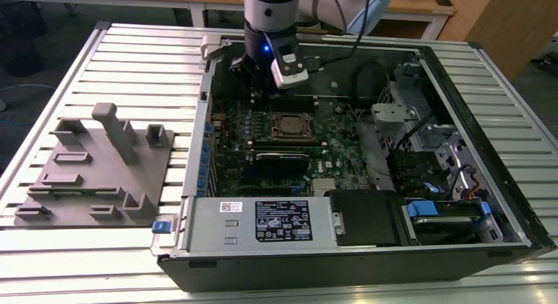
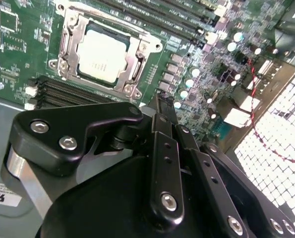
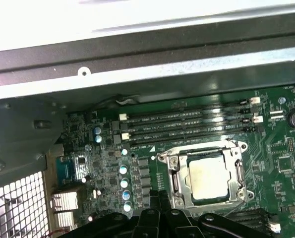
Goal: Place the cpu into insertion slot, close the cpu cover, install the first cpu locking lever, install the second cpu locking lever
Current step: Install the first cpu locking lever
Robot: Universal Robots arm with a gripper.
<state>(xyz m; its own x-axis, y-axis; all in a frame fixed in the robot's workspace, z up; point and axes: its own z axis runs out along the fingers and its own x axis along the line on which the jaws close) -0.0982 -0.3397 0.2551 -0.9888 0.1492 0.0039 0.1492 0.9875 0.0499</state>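
The cpu [image 2: 102, 52] lies flat in the insertion slot [image 1: 292, 126] on the green board, its silver top showing through the cut-out of the cpu cover [image 2: 70, 39]. The cover lies down over the socket, and its frame [image 3: 174, 173] rims the cpu [image 3: 206, 173] in the first wrist view too. My gripper [image 2: 159, 101] hovers beside the socket and touches nothing. Its two black fingers are pressed together, shut and empty. In the exterior view the gripper [image 1: 255, 88] hangs above the board just behind the socket. I cannot tell how the locking levers sit.
The open computer case [image 1: 488, 121] lies on a slatted metal table. Black memory slots [image 3: 187, 121] run beside the socket. A grey power supply box [image 1: 261, 219] sits at the front, drive cages on the exterior view's right. A grey fixture plate [image 1: 96, 180] stands outside the case.
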